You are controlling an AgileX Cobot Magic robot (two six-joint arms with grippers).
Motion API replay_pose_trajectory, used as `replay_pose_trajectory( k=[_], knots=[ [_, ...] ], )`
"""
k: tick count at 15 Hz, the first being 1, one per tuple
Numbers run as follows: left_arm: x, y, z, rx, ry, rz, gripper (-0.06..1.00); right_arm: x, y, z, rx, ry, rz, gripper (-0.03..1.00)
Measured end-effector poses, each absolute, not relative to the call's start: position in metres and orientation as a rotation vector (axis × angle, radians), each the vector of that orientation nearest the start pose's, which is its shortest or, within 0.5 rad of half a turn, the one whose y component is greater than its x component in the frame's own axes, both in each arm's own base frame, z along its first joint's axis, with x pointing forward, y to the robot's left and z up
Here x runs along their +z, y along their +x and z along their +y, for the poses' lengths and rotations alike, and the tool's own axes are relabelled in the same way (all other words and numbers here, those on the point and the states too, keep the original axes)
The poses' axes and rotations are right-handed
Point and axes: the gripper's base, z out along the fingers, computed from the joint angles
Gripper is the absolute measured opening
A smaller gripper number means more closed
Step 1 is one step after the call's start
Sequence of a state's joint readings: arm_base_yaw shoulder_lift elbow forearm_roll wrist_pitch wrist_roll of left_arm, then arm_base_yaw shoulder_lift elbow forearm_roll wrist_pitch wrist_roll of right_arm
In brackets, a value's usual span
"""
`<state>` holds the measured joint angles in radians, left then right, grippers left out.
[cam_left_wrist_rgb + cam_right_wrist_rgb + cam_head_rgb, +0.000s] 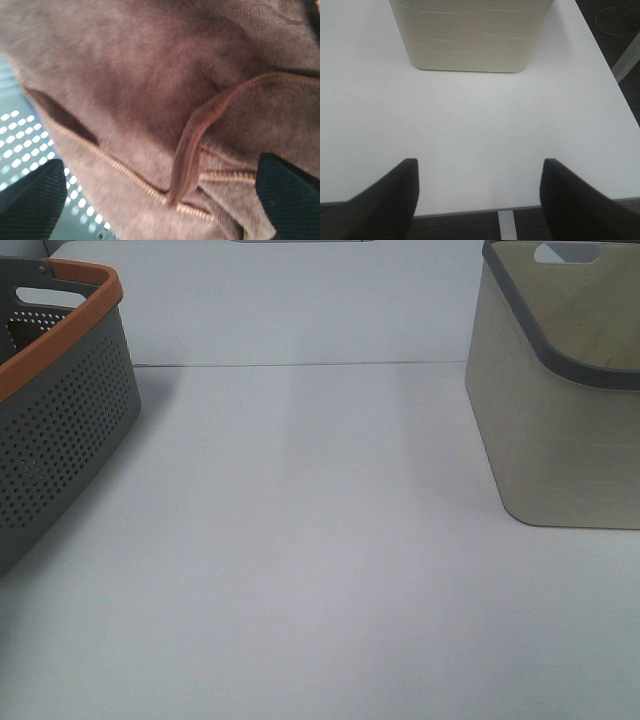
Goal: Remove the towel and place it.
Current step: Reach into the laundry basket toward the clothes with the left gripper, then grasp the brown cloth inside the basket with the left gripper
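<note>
Two baskets stand well apart on a wide white worktop [300, 540], which takes up most of what I can see from above. On the left sits a grey basket [60, 430] with perforated walls, an orange rim and a handle slot. On the right, towards the far side, stands a beige basket [560, 440] with a grey rim and a faint block pattern pressed into its wall.

The towel [150, 75] is at the grey basket. It is a maroon-brown cloth, rumpled, with one fold standing up in a ridge and a pale stitched hem [125, 170] running across it. Perforated grey plastic shows just past that hem.

The left claw [162, 197] hangs close over the towel with its jaws spread wide, one black finger at either side, gripping nothing. The right claw [485, 195] is open too, over the near edge of the worktop, facing the beige basket and well apart from it.
</note>
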<state>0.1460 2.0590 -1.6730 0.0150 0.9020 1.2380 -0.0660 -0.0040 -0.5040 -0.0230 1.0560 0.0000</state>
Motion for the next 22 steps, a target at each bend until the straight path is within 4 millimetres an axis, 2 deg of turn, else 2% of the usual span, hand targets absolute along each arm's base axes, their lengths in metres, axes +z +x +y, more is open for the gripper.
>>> replay_pose_trajectory(
  k=[5, 10, 12, 17, 19, 22],
  knots=[
    [0.206, 0.446, 0.065, 0.334, 1.524, 2.411, 0.96, 0.279, -0.006, -0.001, -0.069, 0.068, 2.031, 0.60],
    [0.204, 0.446, 0.065, 0.330, 1.525, 2.414, 0.88, 0.279, -0.006, -0.001, -0.069, 0.068, 2.031, 0.60],
    [0.202, 0.447, 0.064, 0.307, 1.511, 2.420, 0.83, 0.279, -0.006, -0.001, -0.069, 0.068, 2.031, 0.60],
    [0.200, 0.447, 0.062, 0.276, 1.468, 2.435, 0.60, 0.279, -0.006, -0.001, -0.069, 0.068, 2.031, 0.60],
    [0.195, 0.448, 0.062, 0.262, 1.453, 2.455, 0.55, 0.279, -0.006, -0.001, -0.069, 0.068, 2.031, 0.60],
    [0.190, 0.449, 0.060, 0.253, 1.461, 2.458, 0.54, 0.279, -0.006, -0.001, -0.069, 0.068, 2.031, 0.60]
  ],
)
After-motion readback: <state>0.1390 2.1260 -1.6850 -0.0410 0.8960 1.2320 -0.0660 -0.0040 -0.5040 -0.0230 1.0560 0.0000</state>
